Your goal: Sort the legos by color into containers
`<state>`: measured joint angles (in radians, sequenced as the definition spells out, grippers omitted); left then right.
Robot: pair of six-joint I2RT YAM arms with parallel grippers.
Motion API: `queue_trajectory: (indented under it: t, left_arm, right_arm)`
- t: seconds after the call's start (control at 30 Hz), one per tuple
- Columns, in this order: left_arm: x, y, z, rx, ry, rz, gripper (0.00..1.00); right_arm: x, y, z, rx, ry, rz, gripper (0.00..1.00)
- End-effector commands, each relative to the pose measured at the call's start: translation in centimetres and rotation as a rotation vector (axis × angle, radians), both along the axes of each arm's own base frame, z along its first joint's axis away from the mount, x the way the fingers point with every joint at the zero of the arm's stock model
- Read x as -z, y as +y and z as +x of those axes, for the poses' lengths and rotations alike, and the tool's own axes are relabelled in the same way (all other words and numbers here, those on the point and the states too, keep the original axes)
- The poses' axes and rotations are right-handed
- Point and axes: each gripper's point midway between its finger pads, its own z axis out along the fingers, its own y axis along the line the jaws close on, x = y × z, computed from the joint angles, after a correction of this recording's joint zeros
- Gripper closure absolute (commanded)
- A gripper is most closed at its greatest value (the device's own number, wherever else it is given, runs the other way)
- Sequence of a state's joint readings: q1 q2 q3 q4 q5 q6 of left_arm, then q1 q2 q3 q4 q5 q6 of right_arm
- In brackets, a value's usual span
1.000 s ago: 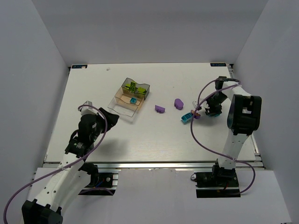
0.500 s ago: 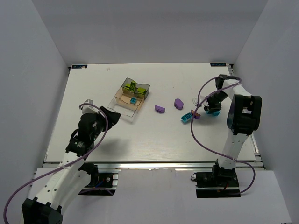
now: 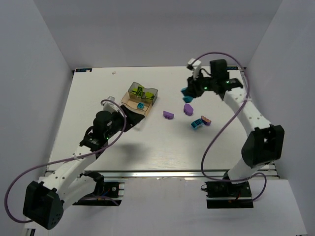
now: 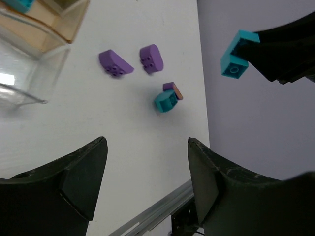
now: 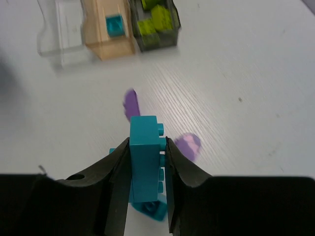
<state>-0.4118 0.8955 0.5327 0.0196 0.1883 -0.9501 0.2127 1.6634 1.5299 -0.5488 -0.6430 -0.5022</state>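
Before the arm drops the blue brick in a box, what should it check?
1. Grip: ok. The right gripper is shut on the blue brick.
2. Matching box: ok. The orange box holds a second blue brick.
3. Room inside: ok, mostly bare floor.
4. Above the box: not ok. The brick hangs over the table near purple bricks.
5. Left gripper out of the way: cannot tell. It is open, close to the clear box.

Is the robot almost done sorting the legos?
About halfway. Done: green bricks sit in the grey tray, and one cyan brick in the orange tray. In hand: the right jaws grip a second cyan brick. Left on the table: two purple bricks, a third cyan brick and a small piece beside it. The clear tray looks empty.
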Motion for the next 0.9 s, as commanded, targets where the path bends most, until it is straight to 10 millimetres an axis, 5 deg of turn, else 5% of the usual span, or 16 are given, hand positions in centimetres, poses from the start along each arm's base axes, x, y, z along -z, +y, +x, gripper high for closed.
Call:
queue_trajectory:
  t: [0.0,0.2,0.53,0.87]
  left_arm:
    - [-4.7,-3.4,0.5,0.092,-0.103,-0.064,0.24]
    - [-7.3,-7.2,1.1,0.155,-0.164,-0.076,0.21]
    - [-8.2,-9.3,1.9,0.185,-0.19,-0.037,0.2]
    - [-6.1,-9.9,3.3,0.181,-0.155,0.057,0.2]
  right_arm:
    - [-5.6,6.7,0.2,0.257,-0.073,0.2,1.0]
    - [-5.4,11.1,-0.3,0.335,0.022,0.241,1.0]
    - [-5.8,12.9,-2.0,0.33,0.176,0.29,1.0]
    - [-5.6,13.4,-4.8,0.286,0.228,0.309,1.0]
